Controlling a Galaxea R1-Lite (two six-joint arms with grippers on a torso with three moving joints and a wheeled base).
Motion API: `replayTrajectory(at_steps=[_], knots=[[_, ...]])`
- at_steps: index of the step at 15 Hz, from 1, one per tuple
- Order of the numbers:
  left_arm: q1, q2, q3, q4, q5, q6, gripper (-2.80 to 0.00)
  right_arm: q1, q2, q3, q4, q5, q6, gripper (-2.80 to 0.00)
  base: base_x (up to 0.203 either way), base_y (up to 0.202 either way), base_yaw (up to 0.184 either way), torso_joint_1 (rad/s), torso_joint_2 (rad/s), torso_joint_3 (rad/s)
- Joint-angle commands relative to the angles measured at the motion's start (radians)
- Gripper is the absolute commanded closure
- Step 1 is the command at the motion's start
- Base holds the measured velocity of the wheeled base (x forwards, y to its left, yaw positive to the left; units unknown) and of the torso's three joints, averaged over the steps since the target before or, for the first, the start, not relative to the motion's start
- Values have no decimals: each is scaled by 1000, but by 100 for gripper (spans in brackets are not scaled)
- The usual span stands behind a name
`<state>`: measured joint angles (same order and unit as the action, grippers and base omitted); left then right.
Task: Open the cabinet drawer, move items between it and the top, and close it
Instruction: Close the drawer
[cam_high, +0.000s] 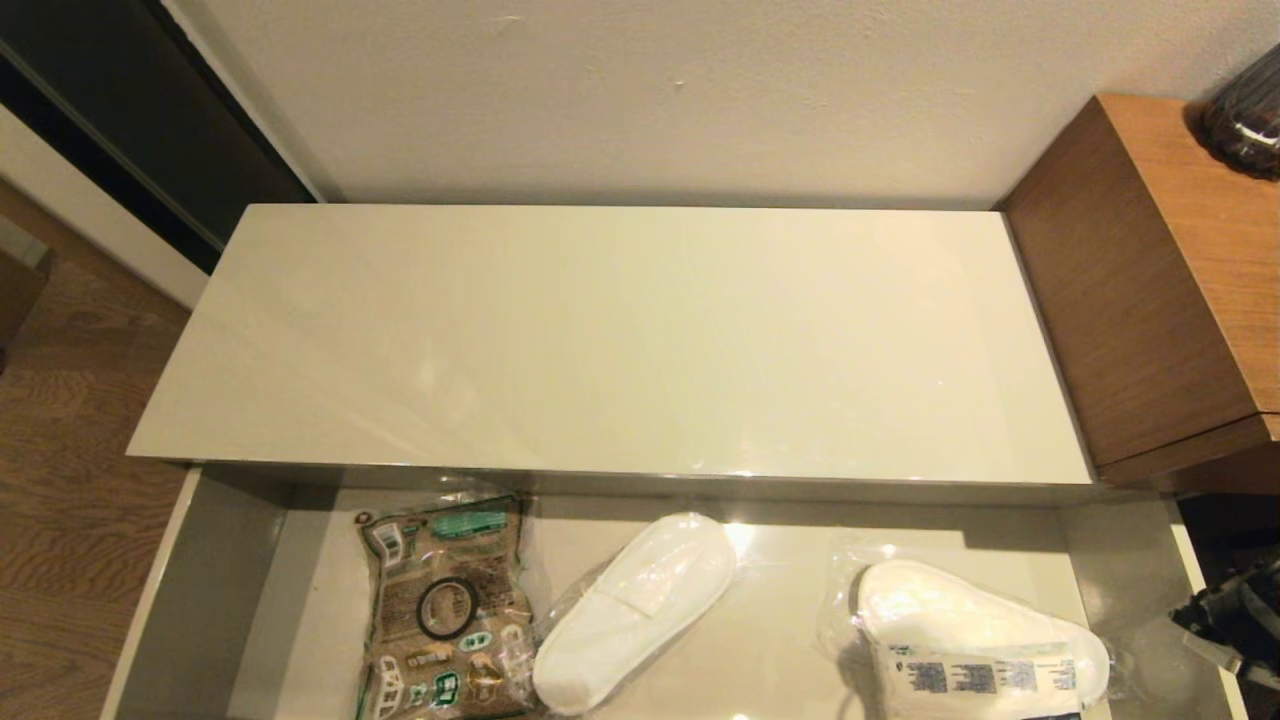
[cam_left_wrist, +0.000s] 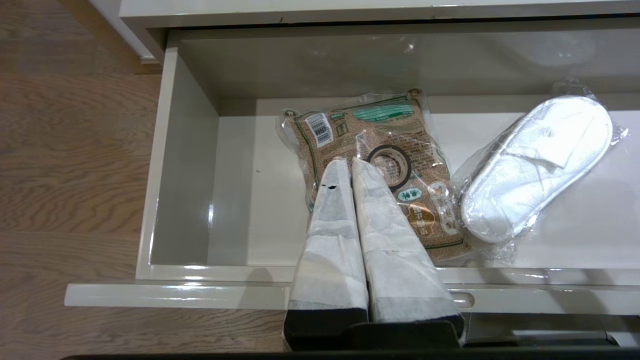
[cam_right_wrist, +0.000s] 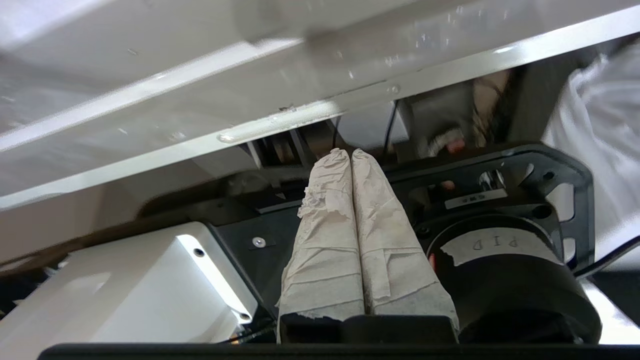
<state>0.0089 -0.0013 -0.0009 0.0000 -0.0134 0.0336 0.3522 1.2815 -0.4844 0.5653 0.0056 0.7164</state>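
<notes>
Here the cabinet drawer (cam_high: 215, 600) stands pulled open along the bottom of the head view, glossy cream with grey side walls. Inside, at lower left, a brown printed bag (cam_high: 445, 610) carries the black tape roll (cam_high: 447, 607); a plastic-wrapped white slipper (cam_high: 635, 610) lies beside it at lower centre, another (cam_high: 975, 625) at lower right under a white packet with dark print (cam_high: 975, 680). The top (cam_high: 620, 340) fills mid-frame. The left gripper (cam_left_wrist: 347, 162) and right gripper (cam_right_wrist: 350, 154) are both clenched, empty.

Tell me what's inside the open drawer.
In the drawer: brown printed bag with black tape roll on top, and two wrapped slippers. Its near end is out of view.
</notes>
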Motion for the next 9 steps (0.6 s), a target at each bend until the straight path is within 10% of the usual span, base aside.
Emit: replayTrajectory(at_steps=[1,9], knots=[[0,1,1,0,0,0,0,13,112,0,0,29,5,0,0,0,0,0,0,0],[0,1,1,0,0,0,0,124,151,33,15,66,5,0,0,0,0,0,0,0]])
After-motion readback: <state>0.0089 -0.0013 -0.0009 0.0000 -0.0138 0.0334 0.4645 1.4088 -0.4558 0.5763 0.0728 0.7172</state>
